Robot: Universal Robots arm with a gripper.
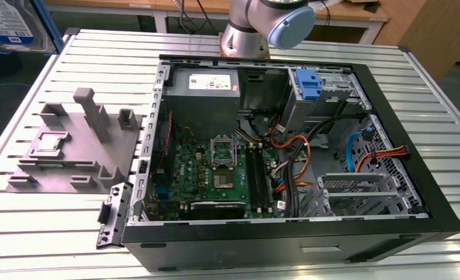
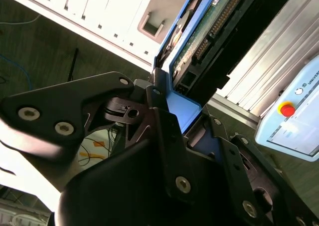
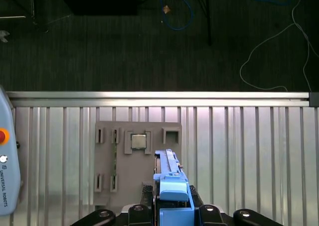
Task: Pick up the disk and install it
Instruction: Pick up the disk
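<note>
In the exterior view the disk (image 1: 12,26) hangs raised, well clear of the grey fixture (image 1: 74,146) on the tabletop (image 1: 43,233). In the second wrist view the claw (image 2: 187,115) is clamped tight on its blue carrier (image 2: 179,102) (circuit side showing). In the first wrist view it stands edge-on above the fixture

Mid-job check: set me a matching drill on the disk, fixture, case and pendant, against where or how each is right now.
Things:
1. disk
2. fixture
3. case
4. pendant

States:
A. lying open, board showing
B. clamped in the gripper
C. has a red button
D. on the table, on the exterior view's left of the case

Pairs: 1-B, 2-D, 3-A, 4-C
</note>
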